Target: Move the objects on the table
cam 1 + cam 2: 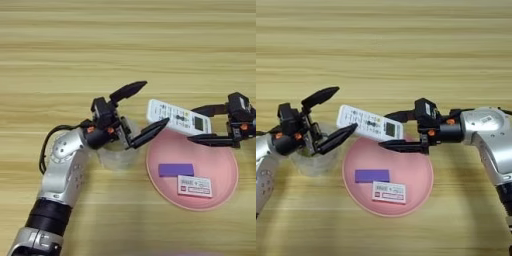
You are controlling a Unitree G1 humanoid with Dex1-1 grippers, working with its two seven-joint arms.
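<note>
A slim white remote control lies slanted, its dark-screen end over the back rim of the pink plate. My right gripper reaches in from the right, closed on the remote. Its two black fingers hold the screen end. My left gripper is wide open on the left. Its lower fingertip is at the remote's left end and its upper finger points away above. A small flat white box with a red edge lies on the plate's front part.
The round pink plate sits right of centre on the wood table and also holds a flat purple block. A clear plastic cup stands just left of the plate, under my left wrist.
</note>
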